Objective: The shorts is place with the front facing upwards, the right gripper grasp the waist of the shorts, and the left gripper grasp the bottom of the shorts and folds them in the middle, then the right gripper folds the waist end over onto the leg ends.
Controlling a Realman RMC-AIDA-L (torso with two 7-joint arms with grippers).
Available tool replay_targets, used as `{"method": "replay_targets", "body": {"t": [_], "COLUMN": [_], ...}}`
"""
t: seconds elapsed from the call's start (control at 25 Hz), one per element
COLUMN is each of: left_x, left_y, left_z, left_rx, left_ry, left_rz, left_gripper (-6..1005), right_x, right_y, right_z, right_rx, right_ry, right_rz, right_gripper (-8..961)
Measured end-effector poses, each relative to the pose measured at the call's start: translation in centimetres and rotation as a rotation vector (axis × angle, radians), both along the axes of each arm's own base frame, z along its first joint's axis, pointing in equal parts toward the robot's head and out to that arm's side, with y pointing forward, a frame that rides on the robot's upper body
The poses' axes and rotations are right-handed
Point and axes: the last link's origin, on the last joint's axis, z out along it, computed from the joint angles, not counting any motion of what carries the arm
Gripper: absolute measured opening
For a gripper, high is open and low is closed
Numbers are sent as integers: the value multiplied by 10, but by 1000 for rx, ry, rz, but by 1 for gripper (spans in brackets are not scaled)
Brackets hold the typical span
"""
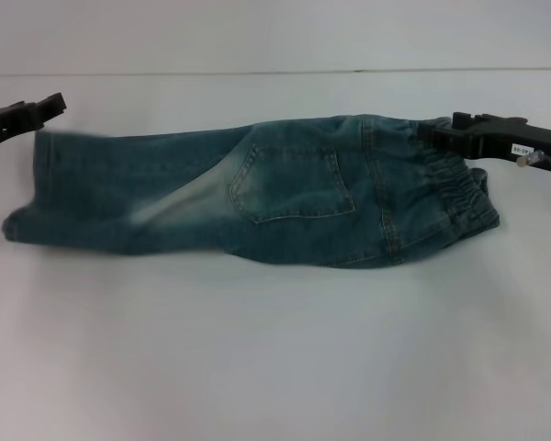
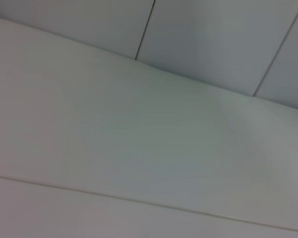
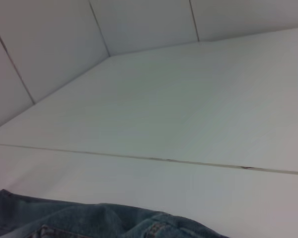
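Observation:
The denim shorts lie folded lengthwise along the table, a back pocket facing up. The ruffled waist is at the right end and the leg ends are at the left end. My right gripper is over the far edge of the waist, open above the gathered band. The right wrist view shows only a strip of denim at its edge. My left gripper hovers just beyond the far corner of the leg ends, apart from the cloth. No denim shows in the left wrist view.
The white table stretches in front of the shorts. A seam line runs across it behind them, with a panelled wall beyond.

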Motion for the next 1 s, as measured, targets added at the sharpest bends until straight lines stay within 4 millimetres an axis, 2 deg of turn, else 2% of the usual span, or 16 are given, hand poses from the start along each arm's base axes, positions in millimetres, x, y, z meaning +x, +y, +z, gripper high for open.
{"method": "replay_targets", "body": {"t": [0.12,0.24,0.4,0.56,0.72,0.84,1.0], "left_x": [-2,-3,-7,-4,10,31,56], "left_y": [-1,-1,-4,-13,-30,-47,-71], "left_z": [1,2,4,10,15,17,9], "left_rx": [4,6,7,-33,-106,-203,-372], "left_ry": [1,1,-16,-69,-125,-151,-152], "left_rz": [8,12,18,-41,-189,-364,-582], "left_gripper": [501,568,733,935,936,936,937], "right_x": [2,3,2,1,-3,-9,-22], "right_y": [-1,-2,-3,-6,-11,-17,-23], "right_z": [3,3,9,28,53,75,102], "right_rx": [5,5,2,8,-17,-66,-154], "right_ry": [2,3,17,44,67,97,110], "right_rz": [-3,-2,8,23,55,75,109], "right_gripper": [741,778,827,849,846,843,841]}}
